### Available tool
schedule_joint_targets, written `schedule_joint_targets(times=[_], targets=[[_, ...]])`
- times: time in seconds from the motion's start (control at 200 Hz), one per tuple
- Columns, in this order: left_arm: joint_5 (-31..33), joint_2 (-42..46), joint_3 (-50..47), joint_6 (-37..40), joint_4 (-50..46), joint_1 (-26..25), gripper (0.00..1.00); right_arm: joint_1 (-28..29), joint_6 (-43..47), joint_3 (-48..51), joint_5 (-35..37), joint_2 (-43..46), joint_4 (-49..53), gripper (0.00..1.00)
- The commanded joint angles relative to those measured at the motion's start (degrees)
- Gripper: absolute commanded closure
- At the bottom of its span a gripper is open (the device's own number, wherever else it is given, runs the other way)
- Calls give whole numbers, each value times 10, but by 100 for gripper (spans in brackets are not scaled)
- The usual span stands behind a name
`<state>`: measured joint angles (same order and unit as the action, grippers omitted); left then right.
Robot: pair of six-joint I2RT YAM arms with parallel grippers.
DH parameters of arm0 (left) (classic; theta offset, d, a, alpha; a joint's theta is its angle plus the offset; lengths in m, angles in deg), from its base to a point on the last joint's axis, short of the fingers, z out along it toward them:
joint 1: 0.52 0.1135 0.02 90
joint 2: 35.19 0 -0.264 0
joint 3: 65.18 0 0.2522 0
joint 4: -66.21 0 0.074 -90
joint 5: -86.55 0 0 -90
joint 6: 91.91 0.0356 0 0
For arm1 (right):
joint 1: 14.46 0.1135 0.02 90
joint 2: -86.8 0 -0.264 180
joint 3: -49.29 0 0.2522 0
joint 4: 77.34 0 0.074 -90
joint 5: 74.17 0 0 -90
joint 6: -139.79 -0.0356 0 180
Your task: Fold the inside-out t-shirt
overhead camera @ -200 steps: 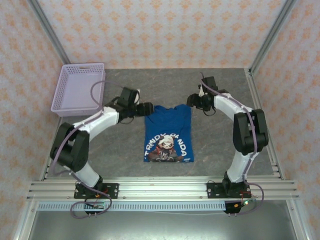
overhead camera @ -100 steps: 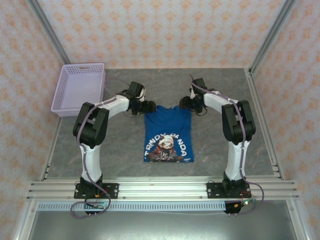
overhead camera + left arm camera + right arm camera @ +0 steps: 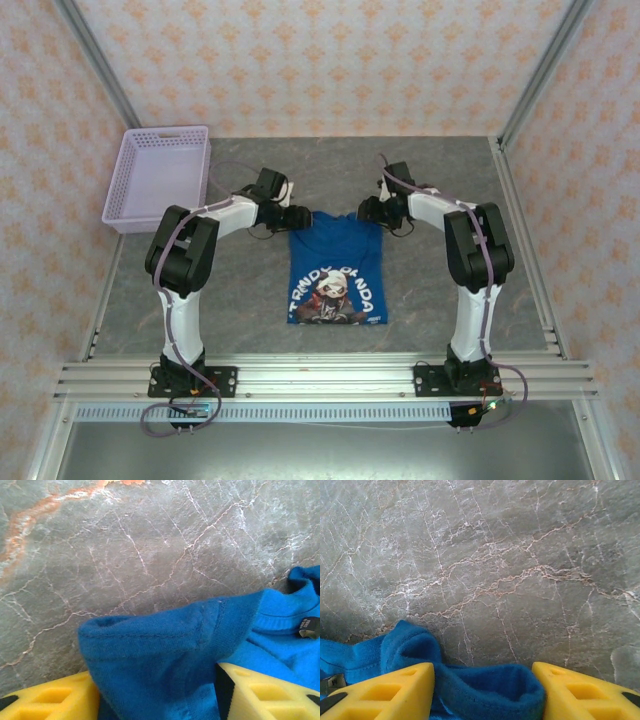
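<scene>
Royal-blue t-shirt (image 3: pixel 336 270) lies flat mid-table (image 3: pixel 440 280), narrow, sleeves tucked in, white lettering and cartoon print upward, collar toward 12 o'clock. The left gripper (image 3: pixel 157 692) is closing on bunched fabric at the shirt's 11 o'clock shoulder. The right gripper (image 3: pixel 485 692) is closing on the 1 o'clock shoulder.

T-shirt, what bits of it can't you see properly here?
- Top view: the t-shirt's far corners sit under the left gripper and right gripper; too small to tell a pinch.
- Left wrist view: the bottom edge cuts off the yellow fingers; the collar label is blurred.
- Right wrist view: the bottom edge cuts off the fingers and cloth between them.
</scene>
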<state>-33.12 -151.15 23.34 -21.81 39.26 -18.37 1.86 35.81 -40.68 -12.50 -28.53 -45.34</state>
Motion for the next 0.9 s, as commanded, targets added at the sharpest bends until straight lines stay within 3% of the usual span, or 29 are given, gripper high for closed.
schedule_joint_targets(times=[0.0,0.4,0.686,0.766,0.896], targets=[[-64,-17,-24,-15,-3,-20,43,13,-26,28,-63,-1,2,48],[-88,-39,-12,-30,22,-22,64,12,-56,47,-87,-6,-49,63],[-63,-39,3,-34,28,-15,91,1,-64,52,-86,7,-111,95],[-58,-30,3,-39,38,-8,100,-7,-73,59,-93,18,-140,99],[-55,-7,-2,-53,65,8,100,-21,-99,72,-115,42,-196,100]])
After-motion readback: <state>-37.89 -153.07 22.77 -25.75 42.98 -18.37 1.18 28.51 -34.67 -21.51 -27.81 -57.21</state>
